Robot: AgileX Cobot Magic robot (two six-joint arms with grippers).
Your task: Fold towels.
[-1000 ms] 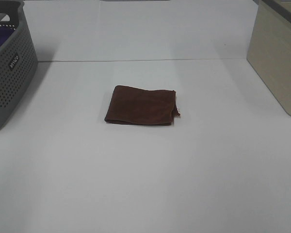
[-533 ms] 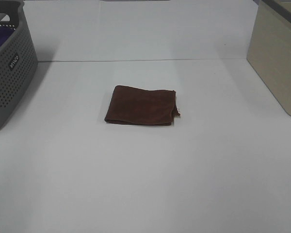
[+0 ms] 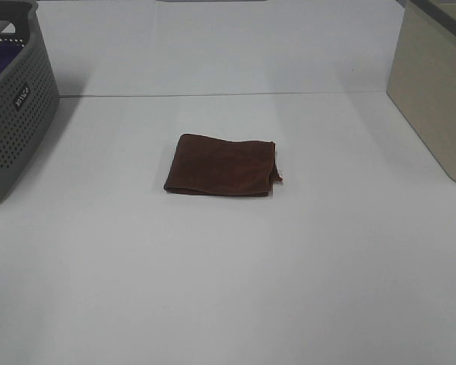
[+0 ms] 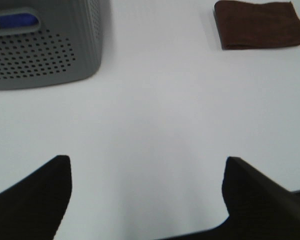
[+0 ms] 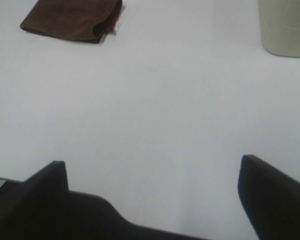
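The dark reddish-brown towel (image 3: 222,165) lies folded into a rectangle in the middle of the white table, its small white tag at the right edge. It also shows in the left wrist view (image 4: 260,24) and the right wrist view (image 5: 72,19). Neither arm appears in the exterior high view. My left gripper (image 4: 146,195) is open and empty over bare table, well away from the towel. My right gripper (image 5: 152,197) is open and empty too, also far from it.
A grey perforated basket (image 3: 11,99) holding something blue stands at the left edge; it also shows in the left wrist view (image 4: 42,45). A beige box (image 3: 435,91) stands at the right edge and shows in the right wrist view (image 5: 284,26).
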